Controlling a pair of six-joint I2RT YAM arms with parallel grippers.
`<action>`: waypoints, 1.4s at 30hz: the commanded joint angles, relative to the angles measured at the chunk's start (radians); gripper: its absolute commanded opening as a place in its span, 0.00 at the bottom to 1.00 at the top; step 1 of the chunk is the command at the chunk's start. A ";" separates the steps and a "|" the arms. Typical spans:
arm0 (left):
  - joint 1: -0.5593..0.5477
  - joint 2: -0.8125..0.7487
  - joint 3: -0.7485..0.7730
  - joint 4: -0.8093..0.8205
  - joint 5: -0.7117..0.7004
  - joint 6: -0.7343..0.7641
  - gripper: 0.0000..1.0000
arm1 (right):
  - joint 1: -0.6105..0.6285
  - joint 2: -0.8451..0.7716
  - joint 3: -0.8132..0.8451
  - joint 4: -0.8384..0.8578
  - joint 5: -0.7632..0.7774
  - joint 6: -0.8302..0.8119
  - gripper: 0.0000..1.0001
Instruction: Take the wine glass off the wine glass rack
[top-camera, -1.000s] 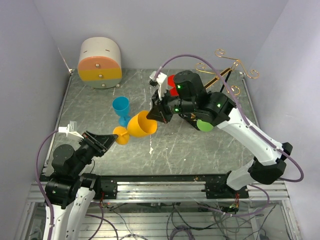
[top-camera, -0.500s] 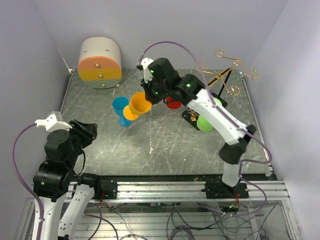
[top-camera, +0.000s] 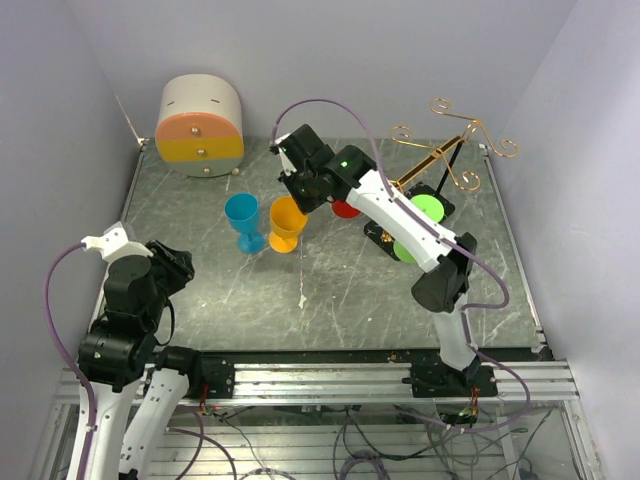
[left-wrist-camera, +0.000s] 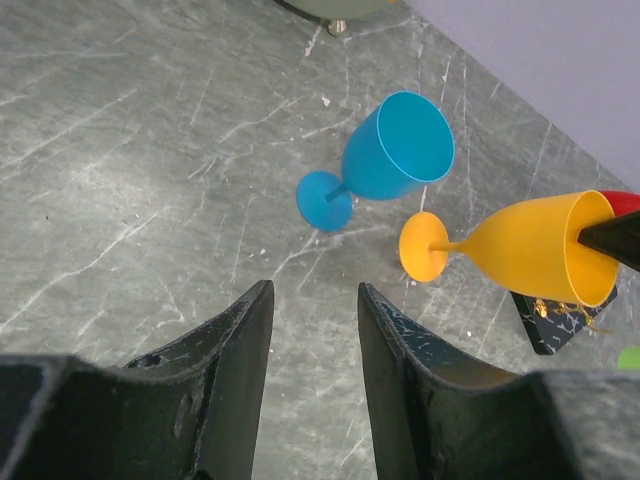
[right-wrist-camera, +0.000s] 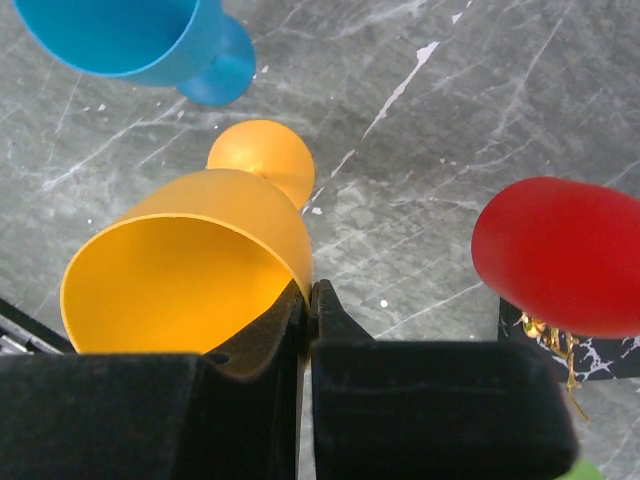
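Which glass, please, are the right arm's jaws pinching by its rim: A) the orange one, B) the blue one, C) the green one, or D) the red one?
A: in the right wrist view the right jaws are closed on the rim wall of the orange glass, while the blue glass stands apart from them, ungripped.

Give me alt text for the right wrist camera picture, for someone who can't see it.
The right end effector grips the rim of an orange plastic wine glass over a grey marbled table. A blue plastic wine glass is at upper left, and a red rounded plastic shape at right.
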 joint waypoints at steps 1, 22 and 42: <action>0.003 0.015 0.010 0.053 -0.048 0.047 0.50 | -0.039 0.077 0.043 0.009 0.005 0.006 0.00; 0.003 0.007 -0.010 0.064 -0.020 0.040 0.49 | -0.062 0.178 0.099 0.138 -0.062 0.010 0.34; 0.003 0.022 -0.008 0.057 -0.009 0.040 0.49 | -0.290 -0.306 -0.144 0.340 -0.182 0.234 0.47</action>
